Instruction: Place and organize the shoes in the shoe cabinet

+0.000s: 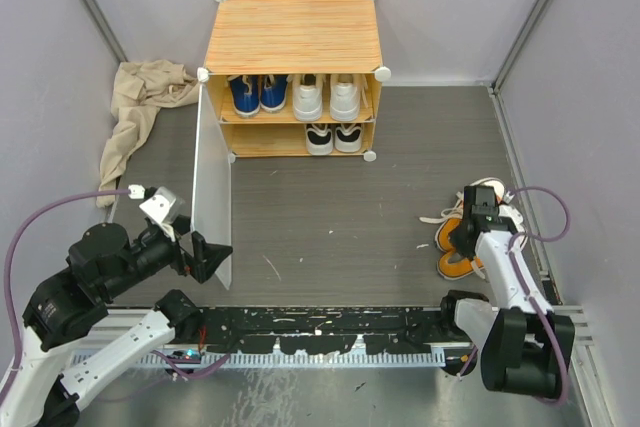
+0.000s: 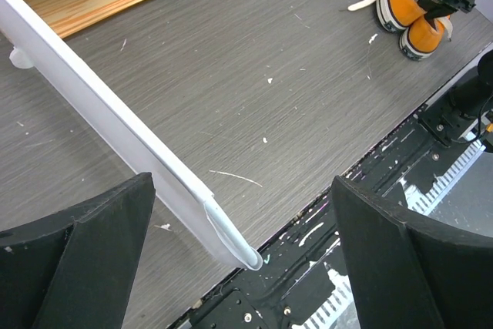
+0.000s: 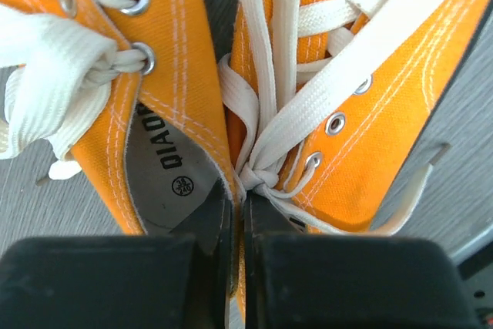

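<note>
The shoe cabinet (image 1: 293, 34) stands at the back with its pale door panel (image 1: 212, 182) swung open toward me. Blue shoes (image 1: 258, 93) and white shoes (image 1: 326, 97) sit on its upper shelf, and a dark pair with white toes (image 1: 334, 137) sits below. Two orange shoes (image 1: 455, 247) with white laces lie on the floor at the right. My right gripper (image 3: 237, 206) is shut on the adjoining inner walls of the left orange shoe (image 3: 173, 75) and the right one (image 3: 385, 136). My left gripper (image 2: 240, 190) is open, with the door panel's (image 2: 115, 121) free edge between its fingers, untouched.
A beige cloth (image 1: 135, 112) lies crumpled at the back left beside the cabinet. Grey walls close in the floor on both sides. A black rail (image 1: 330, 332) carrying the arm bases runs along the near edge.
</note>
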Controlling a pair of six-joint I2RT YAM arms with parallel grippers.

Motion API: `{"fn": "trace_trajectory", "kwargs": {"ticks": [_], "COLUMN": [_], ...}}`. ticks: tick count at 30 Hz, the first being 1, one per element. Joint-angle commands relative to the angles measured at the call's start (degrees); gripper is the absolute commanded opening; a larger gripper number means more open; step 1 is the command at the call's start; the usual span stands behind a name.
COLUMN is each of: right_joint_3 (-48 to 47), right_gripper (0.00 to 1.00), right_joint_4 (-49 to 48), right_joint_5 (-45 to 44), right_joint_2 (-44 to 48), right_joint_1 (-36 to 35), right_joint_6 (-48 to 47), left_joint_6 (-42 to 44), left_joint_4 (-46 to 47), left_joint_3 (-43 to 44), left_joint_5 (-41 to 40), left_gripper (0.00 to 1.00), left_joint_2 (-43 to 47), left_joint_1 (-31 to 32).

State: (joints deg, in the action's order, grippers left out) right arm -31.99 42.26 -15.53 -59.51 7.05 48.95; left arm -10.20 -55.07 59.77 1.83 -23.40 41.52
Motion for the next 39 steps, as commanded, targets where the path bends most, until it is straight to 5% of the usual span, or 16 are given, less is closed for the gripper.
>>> {"fn": "trace_trajectory", "kwargs": {"ticks": [1,6,11,20,29,35,39], "right_joint_3": [5.98,5.28,0.66,-18.58,-38.45,-47.68,-46.44], "right_gripper": [0.01,0.01,0.01,0.01,0.02,0.58,0.73], "right_joint_4": [-11.88,-10.69,-10.17,-17.7,-27.47,-23.87,-24.02], "right_joint_5": [12.9,14.33,5.66,-10.07,-10.32,-6.44,-3.43], "right_joint_2": [6.43,11.4,12.54,-12.51,-39.29,-48.39,-44.56], "right_joint_1": [-1.07,-10.06,-31.02,-64.89,-67.45,-66.86,-66.95], "right_joint_6": [-3.95,-2.98,4.01,-0.6,-14.17,-14.02,-15.01], "left_joint_6": [-1.08,-1.17,-0.93,-1.89,-2.95,-3.49,-3.61], "left_joint_4": [0.78,1.55,1.79,0.56,-0.51,-1.4,-2.22], "left_joint_3": [2.19,2.11,2.93,3.5,2.87,3.02,3.03], "left_joint_5": [-0.79,-1.26,-1.37,-3.58,-5.04,-4.87,-5.46], "left_gripper": [0.98,0.98,0.98,0.98,0.98,0.98,0.98], "left_joint_2": [0.36,0.0,-0.57,0.08,1.34,2.13,2.82], "left_joint_1": [0.14,0.14,0.11,0.14,0.14,0.12,0.06]}}
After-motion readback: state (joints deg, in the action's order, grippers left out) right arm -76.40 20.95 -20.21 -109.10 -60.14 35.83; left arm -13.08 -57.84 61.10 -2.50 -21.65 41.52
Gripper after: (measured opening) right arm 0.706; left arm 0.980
